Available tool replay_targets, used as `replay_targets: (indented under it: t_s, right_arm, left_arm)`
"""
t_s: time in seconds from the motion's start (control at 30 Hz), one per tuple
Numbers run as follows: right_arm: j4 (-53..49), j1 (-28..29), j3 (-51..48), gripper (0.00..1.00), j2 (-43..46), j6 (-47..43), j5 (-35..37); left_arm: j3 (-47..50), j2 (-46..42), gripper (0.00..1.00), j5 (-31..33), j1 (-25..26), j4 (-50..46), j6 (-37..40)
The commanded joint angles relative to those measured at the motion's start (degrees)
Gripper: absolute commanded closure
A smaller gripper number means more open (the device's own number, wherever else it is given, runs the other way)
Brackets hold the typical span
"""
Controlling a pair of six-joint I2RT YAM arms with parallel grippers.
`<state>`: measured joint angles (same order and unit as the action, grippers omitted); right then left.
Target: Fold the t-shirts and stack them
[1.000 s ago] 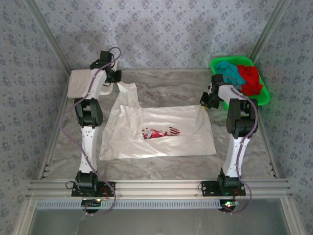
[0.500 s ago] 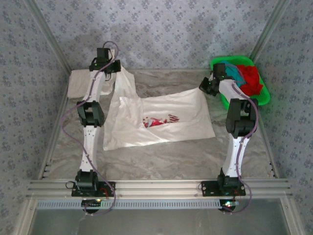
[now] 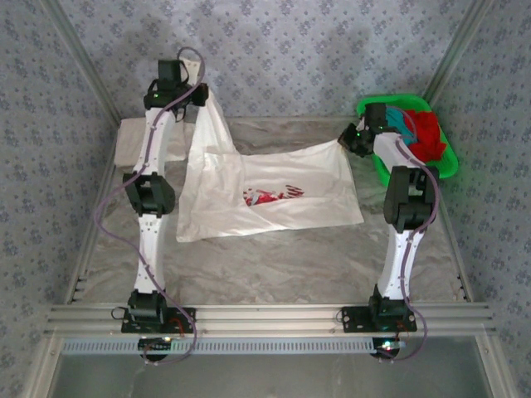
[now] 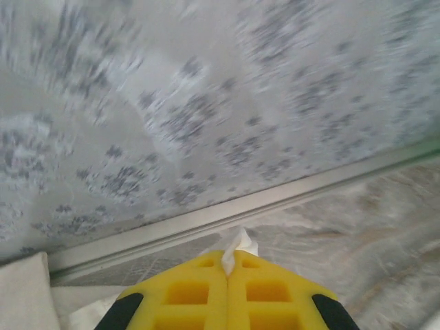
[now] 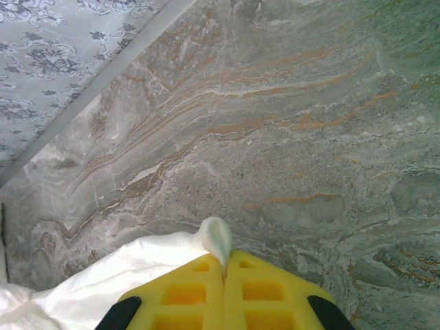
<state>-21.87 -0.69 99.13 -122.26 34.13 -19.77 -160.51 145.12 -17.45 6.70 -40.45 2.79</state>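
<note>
We saw the left end effector (image 4: 229, 261) and right end effector (image 5: 225, 265) each pinched on the far edge of the printed t-shirt (image 3: 282, 178), holding that edge off the tabletop (image 3: 274, 265), likely to spread it flat.

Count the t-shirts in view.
4: printed white tee mid-table; folded white tee far left; teal tee and red tee in the green basket, where more could be hidden.
</note>
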Motion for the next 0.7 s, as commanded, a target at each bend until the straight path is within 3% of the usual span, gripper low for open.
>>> replay_targets:
  t_s: [0.0, 0.13, 0.23, 0.3, 0.5, 0.67]
  right_arm:
    - [-0.3, -1.1, 0.2, 1.00, 2.7, 0.5, -3.1]
    - [-1.6, -2.0, 0.6, 1.00, 2.2, -0.4, -3.5]
    - [-2.2, -2.3, 0.8, 1.00, 1.5, -1.0, -3.7]
    - [-2.2, -2.1, 0.5, 1.00, 1.4, -1.5, -4.2]
    - [0.2, -2.0, -5.3, 1.00, 3.2, -1.2, -3.8]
    - [0.4, -2.2, -8.2, 1.00, 5.4, -1.5, -3.7]
  left_arm:
    - [8.1, -11.6, 1.00, -2.7, 1.6, -2.6, 7.3]
    - [38.8, -28.3, 1.00, 0.8, 2.2, 15.5, 7.1]
    - [44.6, -31.3, 1.00, 7.6, 2.8, 13.6, 11.2]
    - [47.8, -31.8, 1.00, 7.8, 2.8, 12.5, 12.5]
    - [73.6, -41.1, 1.00, 11.2, 5.0, 30.7, 16.1]
    - [81.8, -45.0, 1.00, 11.3, 5.3, 34.1, 17.0]
